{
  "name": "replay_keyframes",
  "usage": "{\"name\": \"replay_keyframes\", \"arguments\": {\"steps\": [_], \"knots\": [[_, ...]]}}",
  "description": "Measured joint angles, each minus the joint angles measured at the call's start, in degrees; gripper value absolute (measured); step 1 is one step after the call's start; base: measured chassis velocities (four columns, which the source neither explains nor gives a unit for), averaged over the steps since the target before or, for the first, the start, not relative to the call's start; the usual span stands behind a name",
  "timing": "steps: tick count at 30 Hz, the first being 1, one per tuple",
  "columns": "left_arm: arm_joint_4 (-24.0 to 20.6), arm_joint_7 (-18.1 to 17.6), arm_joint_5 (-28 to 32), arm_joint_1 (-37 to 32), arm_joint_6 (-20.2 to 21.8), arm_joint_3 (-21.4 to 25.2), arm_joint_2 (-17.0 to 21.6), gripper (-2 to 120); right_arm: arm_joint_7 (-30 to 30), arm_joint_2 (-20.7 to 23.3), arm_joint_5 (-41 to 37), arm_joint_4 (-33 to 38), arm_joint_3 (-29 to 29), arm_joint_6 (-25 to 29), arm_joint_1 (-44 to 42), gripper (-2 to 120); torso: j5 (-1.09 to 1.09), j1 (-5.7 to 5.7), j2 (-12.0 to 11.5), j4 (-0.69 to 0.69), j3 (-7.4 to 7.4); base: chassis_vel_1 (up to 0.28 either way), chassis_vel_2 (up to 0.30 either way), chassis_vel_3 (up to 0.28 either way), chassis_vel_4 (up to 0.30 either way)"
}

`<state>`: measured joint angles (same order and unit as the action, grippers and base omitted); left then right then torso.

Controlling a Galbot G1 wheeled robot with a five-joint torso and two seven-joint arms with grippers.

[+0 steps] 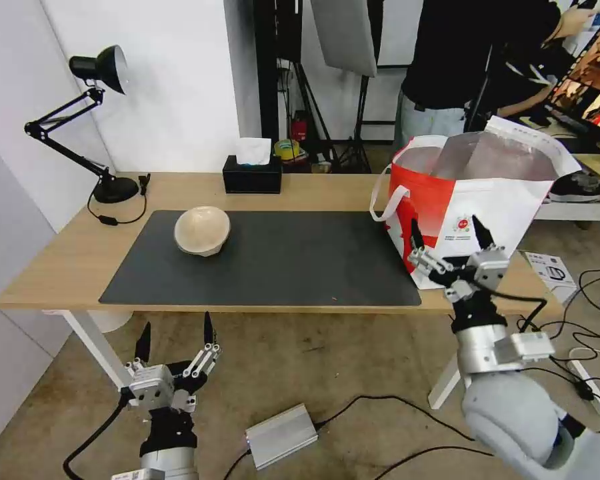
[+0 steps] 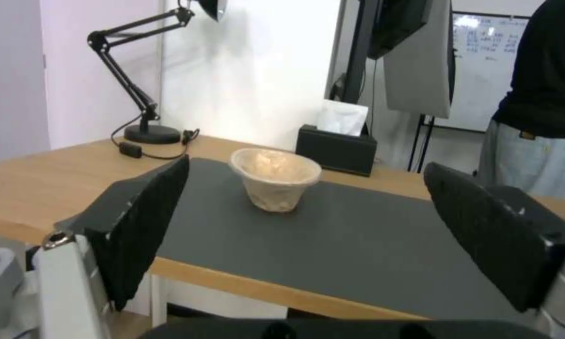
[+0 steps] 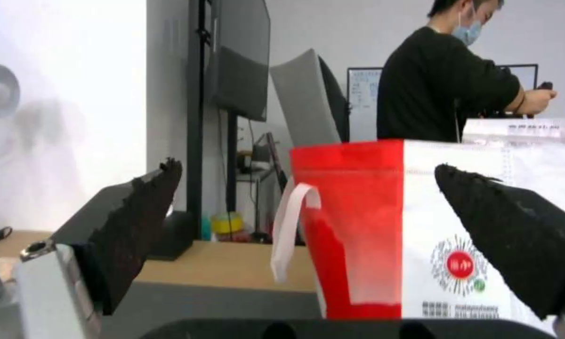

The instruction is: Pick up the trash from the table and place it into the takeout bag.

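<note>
A beige paper bowl (image 1: 202,230) stands upright on the left part of the dark mat (image 1: 300,267) on the table (image 1: 67,260); in the left wrist view the bowl (image 2: 275,179) sits ahead between the fingers. My left gripper (image 1: 175,339) is held open in front of the table's front edge, empty. The takeout bag (image 1: 477,200) stands open at the table's right end, foil lining showing. My right gripper (image 1: 449,241) is open in front of the bag's near face, empty; the right wrist view shows the bag (image 3: 433,226) close ahead.
A black tissue box (image 1: 251,173) stands at the table's back edge. A black desk lamp (image 1: 93,120) occupies the back left corner. On the floor lie a silver box (image 1: 281,435) and cables (image 1: 580,313). A person stands behind the bag.
</note>
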<state>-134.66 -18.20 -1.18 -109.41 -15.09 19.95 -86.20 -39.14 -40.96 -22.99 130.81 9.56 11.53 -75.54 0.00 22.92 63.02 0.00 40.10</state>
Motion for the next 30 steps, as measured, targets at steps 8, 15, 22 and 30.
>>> {"name": "replay_keyframes", "arguments": {"steps": [8,15,22,30], "knots": [[0.2,0.0,-0.2,-0.1,-0.1,-0.1,-0.3,100,1.3,-1.7,3.7,0.0,-0.5,0.2,-4.8,100,0.00,0.00,0.0,0.00,0.00,0.000,0.000,0.000,0.000],[0.2,0.0,-0.2,-0.2,-0.3,0.0,-0.4,100,2.2,-1.7,5.3,0.0,-0.6,-0.4,-8.7,100,0.00,0.00,0.0,0.00,0.00,0.000,0.000,0.000,0.000],[0.3,0.0,-0.2,-0.2,-0.4,-0.1,-0.4,100,2.5,-2.4,5.7,0.8,-0.9,-1.5,-13.7,100,0.00,0.00,0.0,0.00,0.00,0.000,0.000,0.000,0.000],[0.4,0.0,-0.2,-0.1,-0.4,-0.1,-0.3,100,0.6,-3.2,7.5,1.4,-1.6,-2.7,-16.4,100,0.00,0.00,0.0,0.00,0.00,0.000,0.000,0.000,0.000]]}}
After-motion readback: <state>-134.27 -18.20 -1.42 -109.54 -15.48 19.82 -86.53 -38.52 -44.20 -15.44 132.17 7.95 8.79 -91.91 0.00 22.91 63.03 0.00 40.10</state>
